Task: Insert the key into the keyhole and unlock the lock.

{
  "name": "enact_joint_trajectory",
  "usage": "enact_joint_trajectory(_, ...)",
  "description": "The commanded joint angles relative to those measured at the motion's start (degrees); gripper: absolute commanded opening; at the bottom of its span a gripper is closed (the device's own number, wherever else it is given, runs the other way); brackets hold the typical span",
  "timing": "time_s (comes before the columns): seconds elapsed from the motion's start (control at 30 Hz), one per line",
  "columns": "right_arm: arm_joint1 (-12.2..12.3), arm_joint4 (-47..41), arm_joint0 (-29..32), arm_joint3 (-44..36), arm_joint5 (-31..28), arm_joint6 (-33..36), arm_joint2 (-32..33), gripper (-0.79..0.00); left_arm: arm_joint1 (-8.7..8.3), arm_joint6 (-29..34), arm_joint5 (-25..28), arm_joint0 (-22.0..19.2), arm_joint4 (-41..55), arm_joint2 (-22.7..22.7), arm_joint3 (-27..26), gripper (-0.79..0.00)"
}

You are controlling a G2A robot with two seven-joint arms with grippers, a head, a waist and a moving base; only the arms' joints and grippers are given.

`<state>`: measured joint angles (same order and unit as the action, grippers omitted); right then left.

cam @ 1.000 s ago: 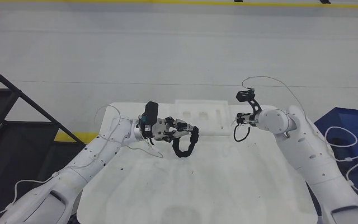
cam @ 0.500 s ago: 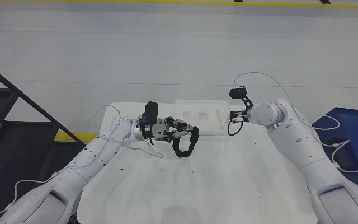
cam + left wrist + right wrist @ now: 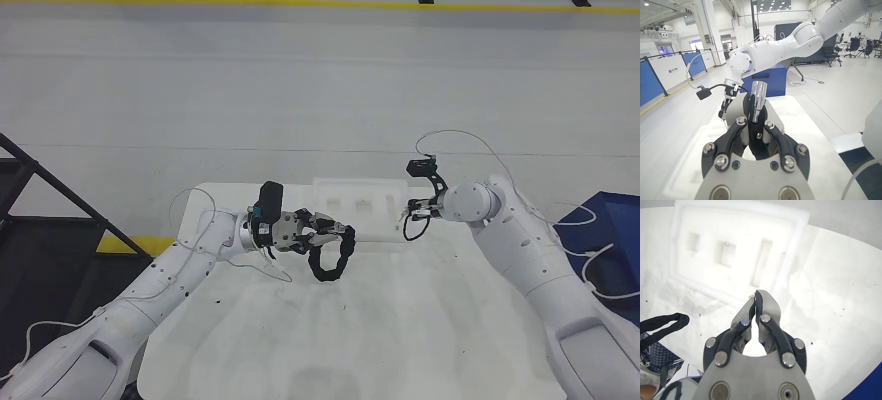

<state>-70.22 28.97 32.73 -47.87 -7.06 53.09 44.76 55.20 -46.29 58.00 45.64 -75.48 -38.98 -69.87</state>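
Gripping the lock [image 3: 757, 100] by its black body in closed left fingers [image 3: 733, 110] above the table [image 3: 400, 330] beside the tray [image 3: 797, 237], and pinching a tiny metal tip, seemingly the key [image 3: 752, 296], in shut right fingers [image 3: 770, 306] over the tray's end.

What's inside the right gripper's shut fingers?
Past the shut fingertips of the right gripper, a small metal tip pokes out, likely the key; the pads cover the rest.

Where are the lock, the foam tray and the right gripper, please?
lock [image 3: 758, 98], left wrist view, chrome cylinder.
foam tray [image 3: 796, 237], right wrist view, raised rim.
right gripper [image 3: 755, 298], right wrist view, between fingertips.
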Motion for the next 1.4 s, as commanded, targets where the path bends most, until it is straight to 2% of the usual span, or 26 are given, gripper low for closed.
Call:
enact_joint_trajectory(0.0, 0.0, 0.3, 0.2, -0.5, 0.1, 0.0, 0.1, -0.785, 0.0, 0.0, 0.0, 0.0, 0.0, 0.0, 0.0, -0.785)
enact_joint_trajectory(0.8, 1.6, 1.9, 5.5, -7.9, 2.8, 1.2, 4.4, -0.785, 0.0, 0.0, 0.0, 0.0, 0.0, 0.0, 0.0, -0.785)
enact_joint_trajectory(1.37, 0.6, 0.4, 4.8, -3.0, 1.0, 0.5, 4.4, -0.785, 0.0, 0.0, 0.0, 0.0, 0.0, 0.0, 0.0, -0.785)
